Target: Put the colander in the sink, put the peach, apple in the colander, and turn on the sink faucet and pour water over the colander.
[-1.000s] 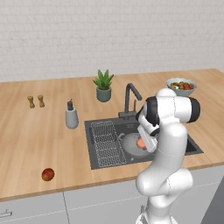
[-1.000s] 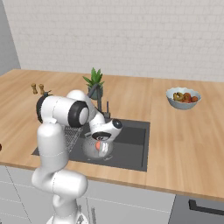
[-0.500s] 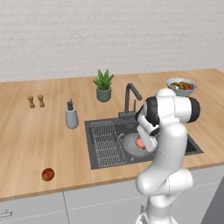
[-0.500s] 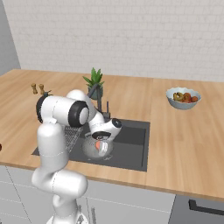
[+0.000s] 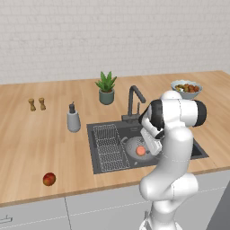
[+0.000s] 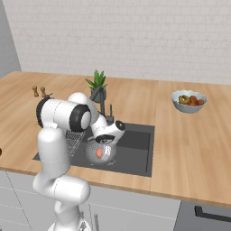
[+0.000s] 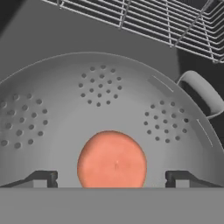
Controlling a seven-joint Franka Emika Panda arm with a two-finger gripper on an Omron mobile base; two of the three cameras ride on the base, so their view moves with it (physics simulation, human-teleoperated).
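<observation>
The grey colander (image 5: 131,146) (image 7: 109,87) sits in the dark sink (image 5: 196,152) (image 6: 135,149), right of the wire rack. The pinkish-orange peach (image 5: 141,151) (image 6: 99,154) (image 7: 112,159) lies on the colander's bottom. My gripper (image 7: 112,179) hangs low over the colander, open, with its fingertips (image 7: 43,178) standing clear of the peach on both sides. The dark red apple (image 5: 49,179) rests on the counter near the front edge, far to the left. Behind the sink stands the faucet (image 5: 134,101) (image 6: 104,106); no stream of water shows.
A wire grid rack (image 5: 108,146) (image 7: 175,22) fills the sink's left part. A soap dispenser (image 5: 73,119), a potted plant (image 5: 106,87) and two shakers (image 5: 37,104) stand on the counter. A fruit bowl (image 5: 186,88) (image 6: 189,101) is at the back right.
The fingers have spread wider, off the peach, which now lies in the colander. The arm has hardly moved.
</observation>
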